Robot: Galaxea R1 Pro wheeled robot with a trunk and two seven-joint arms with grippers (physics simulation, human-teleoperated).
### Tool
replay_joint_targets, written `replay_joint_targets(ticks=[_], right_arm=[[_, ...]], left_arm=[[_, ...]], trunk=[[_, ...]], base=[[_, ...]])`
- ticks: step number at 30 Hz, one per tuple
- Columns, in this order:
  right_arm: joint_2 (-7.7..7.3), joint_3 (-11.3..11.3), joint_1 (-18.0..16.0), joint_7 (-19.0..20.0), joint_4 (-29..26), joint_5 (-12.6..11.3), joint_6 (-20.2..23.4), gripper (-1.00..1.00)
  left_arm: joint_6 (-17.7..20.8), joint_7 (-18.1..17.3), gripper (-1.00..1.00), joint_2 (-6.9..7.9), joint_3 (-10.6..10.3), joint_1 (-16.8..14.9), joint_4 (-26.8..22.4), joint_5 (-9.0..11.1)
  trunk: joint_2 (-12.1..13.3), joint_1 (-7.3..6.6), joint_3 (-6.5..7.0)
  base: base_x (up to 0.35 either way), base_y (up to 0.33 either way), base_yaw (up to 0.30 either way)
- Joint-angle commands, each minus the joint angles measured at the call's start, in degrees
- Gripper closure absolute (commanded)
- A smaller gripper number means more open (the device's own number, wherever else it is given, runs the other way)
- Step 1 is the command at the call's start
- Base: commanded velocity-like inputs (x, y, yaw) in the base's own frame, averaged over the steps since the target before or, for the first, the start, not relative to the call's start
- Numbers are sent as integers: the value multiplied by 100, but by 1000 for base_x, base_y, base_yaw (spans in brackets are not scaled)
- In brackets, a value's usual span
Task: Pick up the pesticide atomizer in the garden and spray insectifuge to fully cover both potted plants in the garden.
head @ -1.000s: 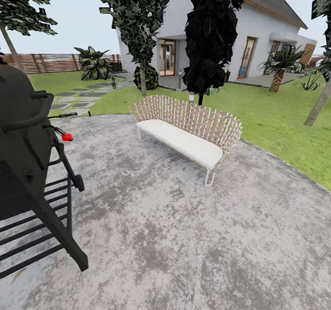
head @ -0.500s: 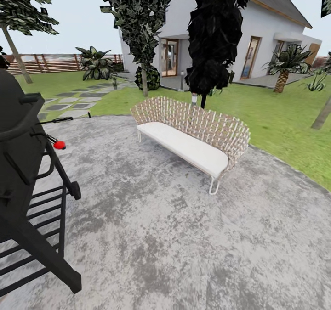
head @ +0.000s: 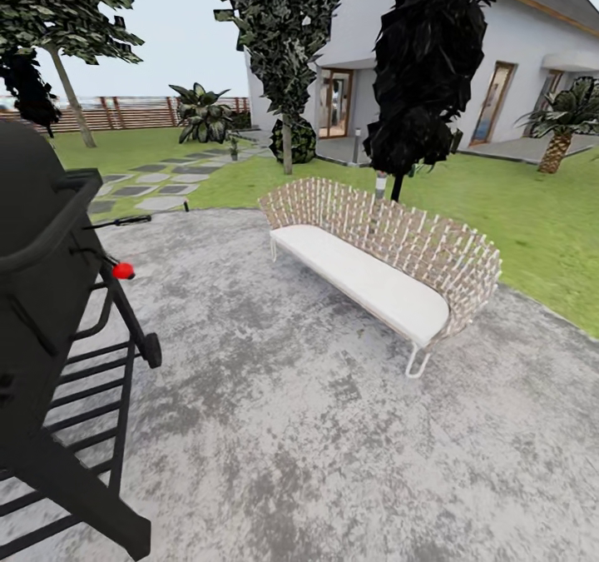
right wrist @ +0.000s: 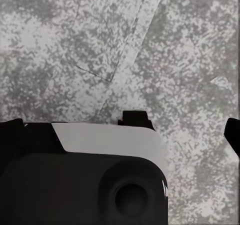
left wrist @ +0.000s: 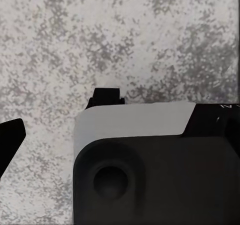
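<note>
I'm driving across the mottled grey patio [head: 333, 445], with a black grill [head: 50, 312] at my 9 o'clock and a wicker bench [head: 391, 250] with a white cushion at 1. The garden [head: 166, 158], lawn with stepping stones and a fence, sits at 11. Both wrist cams look down at paving; left gripper [left wrist: 60, 115] and right gripper [right wrist: 185, 127] fingers are spread apart, holding nothing.

Black grill [head: 42, 295] cut off at the head view's left and bottom edges.
</note>
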Motion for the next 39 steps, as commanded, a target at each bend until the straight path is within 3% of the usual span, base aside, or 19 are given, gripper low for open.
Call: replay_joint_targets(ticks=[1, 17, 39], right_arm=[[0, 0, -2, 5, 3, -1, -17, -100], [-1, 0, -2, 5, 3, 1, -17, -100], [-1, 0, 0, 5, 4, 1, -17, -100]], left_arm=[[-19, 2, -100, -1, 12, -5, 5, 2], [-20, 1, -100, -1, 14, -5, 5, 2], [-21, -1, -100, -1, 14, -5, 5, 9]], trunk=[[-2, 3, -5], [-2, 3, -5], [-2, 3, -5]], base=[[328, -114, 21], [294, -178, 20], [285, -126, 276]])
